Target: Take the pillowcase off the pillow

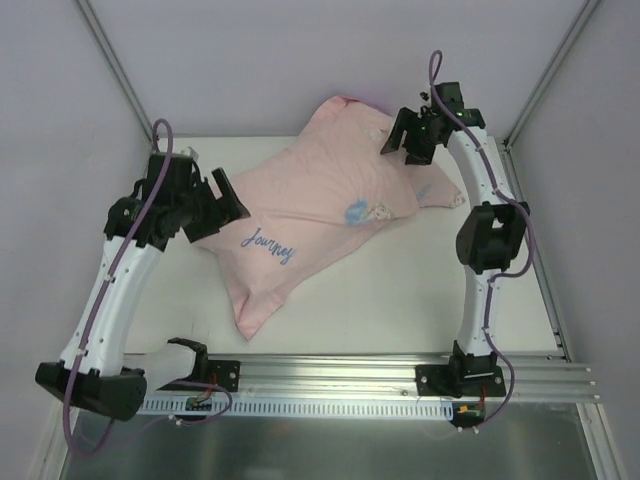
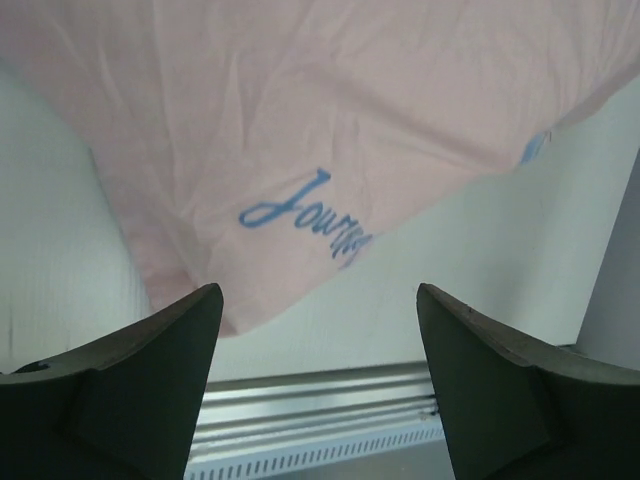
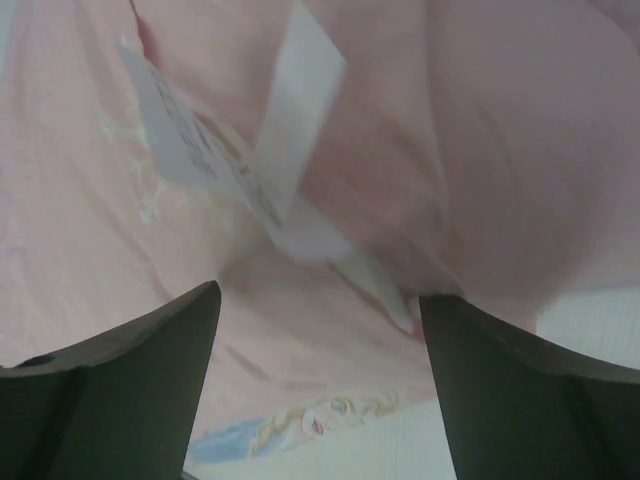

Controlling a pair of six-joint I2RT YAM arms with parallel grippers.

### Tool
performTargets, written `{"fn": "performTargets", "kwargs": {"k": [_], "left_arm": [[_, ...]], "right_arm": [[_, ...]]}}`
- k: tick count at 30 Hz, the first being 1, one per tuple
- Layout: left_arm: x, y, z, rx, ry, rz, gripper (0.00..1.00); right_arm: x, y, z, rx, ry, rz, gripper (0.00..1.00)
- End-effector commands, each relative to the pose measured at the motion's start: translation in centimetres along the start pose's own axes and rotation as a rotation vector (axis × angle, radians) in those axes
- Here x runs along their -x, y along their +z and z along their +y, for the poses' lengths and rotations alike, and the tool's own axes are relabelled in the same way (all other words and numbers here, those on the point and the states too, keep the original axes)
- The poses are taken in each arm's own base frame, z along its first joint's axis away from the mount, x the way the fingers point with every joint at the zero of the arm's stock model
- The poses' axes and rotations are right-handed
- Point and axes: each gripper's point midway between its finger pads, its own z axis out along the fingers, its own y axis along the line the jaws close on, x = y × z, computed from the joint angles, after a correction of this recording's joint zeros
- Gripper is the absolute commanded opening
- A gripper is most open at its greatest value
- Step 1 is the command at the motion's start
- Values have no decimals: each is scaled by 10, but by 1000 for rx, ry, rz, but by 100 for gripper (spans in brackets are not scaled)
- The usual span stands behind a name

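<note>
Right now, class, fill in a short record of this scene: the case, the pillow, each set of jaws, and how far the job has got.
Pillowcase: pale pink, blue "Journey" lettering, lying slantwise on the white table
Pillow: inside the case, its own surface not seen
Label: white, on the case in front of the right jaws
Left jaws: open, at the case's left edge, gripping nothing
Right jaws: open, at the case's far right corner, gripping nothing
Progress: case not yet off
</note>
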Motion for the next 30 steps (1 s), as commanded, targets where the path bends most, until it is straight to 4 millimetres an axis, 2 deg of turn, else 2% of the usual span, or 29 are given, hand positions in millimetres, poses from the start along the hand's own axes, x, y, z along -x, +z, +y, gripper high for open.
{"fn": "performTargets", "kwargs": {"k": [1,2,3,4,5,6,7,8,9,10,11,12,13,14,15,16,18,19,20,21,23,24,25,26,27,28,29,30], "left_arm": [[-28,-18,-7,-100,-59,-30,78],[-41,-18,-9,-121,-56,-13,71],[-57,-6,-3,-123,-80,12,65],[-66,-10,-4,-152,-80,10,43],[-85,2,1,-147,-75,61,31],[-90,4,-5,-183,-94,73,19],[-99,8,-7,-202,-101,104,9],[-116,19,-4,-208,-105,159,0],[-121,25,-14,-249,-117,185,0],[-126,31,-14,-247,-116,203,0],[-134,39,-10,-228,-115,225,0],[-137,48,-8,-199,-116,240,0],[-136,54,-6,-178,-119,243,0],[-133,58,-7,-167,-116,236,0],[-131,68,-3,-126,-106,240,0],[-120,68,-9,-129,-94,223,0],[-105,80,-2,-95,-91,217,0],[-93,80,-6,-111,-95,204,0],[-84,81,-4,-110,-84,188,0],[-73,88,4,-82,-101,175,0],[-53,88,4,-82,-79,137,0],[-47,91,6,-73,-76,133,0],[-38,86,-2,-97,-60,121,0],[-39,83,-6,-118,-36,140,0],[-37,76,-15,-158,-24,141,0],[-37,67,-26,-199,-1,138,0],[-38,61,-32,-213,29,127,0],[-37,50,-38,-229,57,101,0]], "right_arm": [[-5,36,31,79,27,55,69],[-10,41,38,87,20,68,38],[-15,46,38,81,23,76,22],[-20,49,37,73,32,85,6],[-23,37,48,95,18,73,1],[-44,49,36,82,26,105,1],[-54,46,34,78,40,104,1],[-41,21,53,134,6,-5,1],[-86,34,30,95,49,71,1],[-101,29,32,105,79,66,1],[-95,5,47,153,56,-28,1],[-138,11,29,119,76,33,1],[-159,8,40,139,55,47,1],[-173,3,44,142,37,46,1],[-199,-5,43,137,16,69,1],[-226,-8,57,149,-29,100,1],[-254,-23,71,179,-68,115,1],[-284,-25,76,176,-109,150,1],[-295,-30,80,175,-102,152,1],[-311,-45,96,219,-143,150,1],[-326,-54,95,203,-163,146,1],[-330,-67,103,226,-193,137,13],[-332,-75,102,216,-214,138,30],[-330,-84,105,226,-240,129,46],[-327,-93,104,224,-294,120,70],[-319,-110,96,196,-316,85,78],[-309,-124,101,210,-338,45,82],[-294,-134,95,177,-368,-24,87]]}}
